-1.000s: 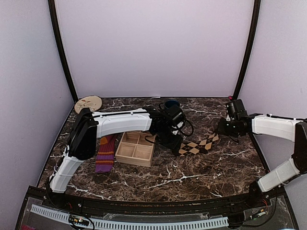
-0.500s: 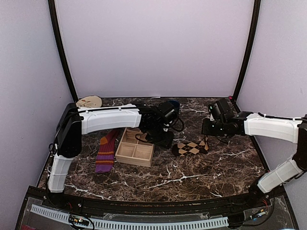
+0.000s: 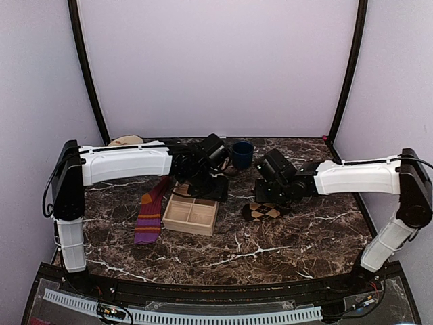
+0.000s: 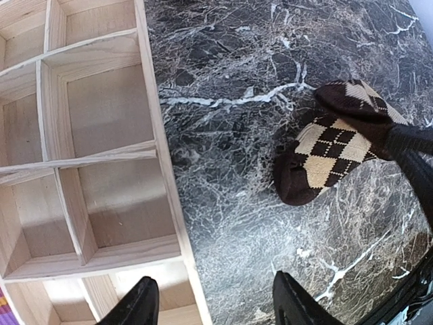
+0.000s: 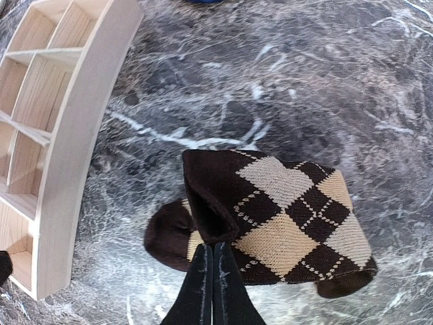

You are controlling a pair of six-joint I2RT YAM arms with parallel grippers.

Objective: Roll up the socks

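Note:
The dark brown and tan argyle sock (image 3: 265, 211) lies folded over on itself on the marble table, right of the wooden box. My right gripper (image 3: 266, 201) is just over it, shut on the sock's cuff. In the right wrist view the fingertips (image 5: 208, 249) pinch the raised dark cuff edge of the sock (image 5: 291, 217), and the toe end pokes out underneath. The purple sock (image 3: 150, 215) with orange stripes lies flat left of the box. My left gripper (image 3: 210, 191) hovers open over the box's right edge, holding nothing. In its wrist view the gripper (image 4: 216, 305) has the argyle sock (image 4: 331, 149) ahead.
A wooden divider box (image 3: 191, 229) with bare compartments sits mid-table; its wall (image 4: 162, 149) runs under the left gripper. A dark blue cup (image 3: 241, 154) stands at the back, and a round wooden disc (image 3: 125, 141) at the back left. Walls enclose three sides.
My right gripper has carried the argyle sock's cuff leftward, folding the sock over itself into a shorter bundle. The left gripper has drawn back left to the box.

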